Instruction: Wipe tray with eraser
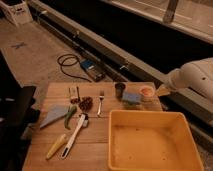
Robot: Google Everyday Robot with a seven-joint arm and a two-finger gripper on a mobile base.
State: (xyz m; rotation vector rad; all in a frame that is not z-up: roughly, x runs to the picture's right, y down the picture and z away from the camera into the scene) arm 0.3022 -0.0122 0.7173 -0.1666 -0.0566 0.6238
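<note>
- Hand (pixel 161 91) hung over the counter's far right corner, just right of an orange cup (pixel 146 91). It sat at the end of a white arm (pixel 192 76) that reached in from the right. Its fingers stood part open and gripped nothing that I could make out.
- Eraser (pixel 74 93), pale with dark stripes, lay on the wooden counter (pixel 95 150) toward its far left, well apart from the hand and outside the tray.
- Tray (pixel 150 145), yellow with raised walls, took up the counter's near right part. Its far wall ran just in front of the cup and a blue block (pixel 131 97).
- Just right of the eraser sat a brown knobbly lump (pixel 86 103), and beyond that a fork (pixel 101 102) lay lengthways.
- Dark cup (pixel 120 89) stood just behind the blue block.
- Nearer the left edge lay a blue-grey flat sheet (pixel 54 115), a green item (pixel 70 117), a white-handled brush (pixel 75 134) and a yellow item (pixel 56 146).
- On the floor beyond the counter, a looped black cable (pixel 70 62) lay beside a blue box (pixel 90 66).
</note>
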